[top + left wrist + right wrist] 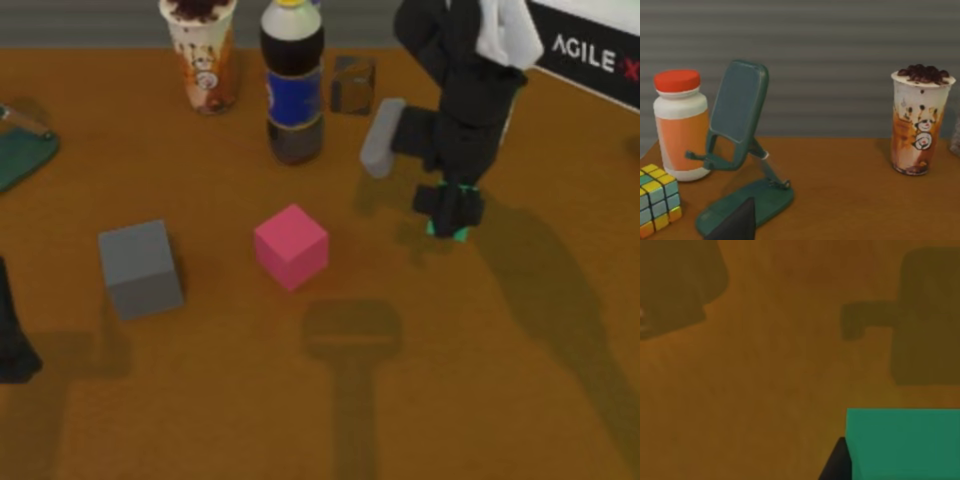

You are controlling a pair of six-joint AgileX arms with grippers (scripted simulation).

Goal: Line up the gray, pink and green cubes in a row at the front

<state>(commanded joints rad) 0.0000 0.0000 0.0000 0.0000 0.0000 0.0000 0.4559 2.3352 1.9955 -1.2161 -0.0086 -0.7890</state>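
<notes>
Green shows between the dark fingers of the right pincer, which is pinching the green cube; only slivers of the cube are visible from above, while the right wrist view shows one broad green face close to the camera with a dark fingertip against its edge. The cube appears lifted off the brown desk, to judge from the pincer's shadow lying apart from it, at right of centre and behind the row still to be formed. The right arm reaches down steeply from the far right edge, wrist pointing nearly straight at the desk.

Outward from the pincer: the pink cube sits near, toward the left, turned diagonally; the gray cube lies farther left, well apart from it. Behind stand a cola bottle, a drink cup and a small dark shiny cube.

Risks, as judged: the grip covers much of a small cube, so a shallow or off-centre pinch could let it twist or drop in transit; a low carry toward the front could brush the pink cube and skew it; release at an angle would leave the row uneven.

The left pincer is parked at the left edge; whether it is spread cannot be told. Its wrist view shows a phone stand, a jar and a puzzle cube.
</notes>
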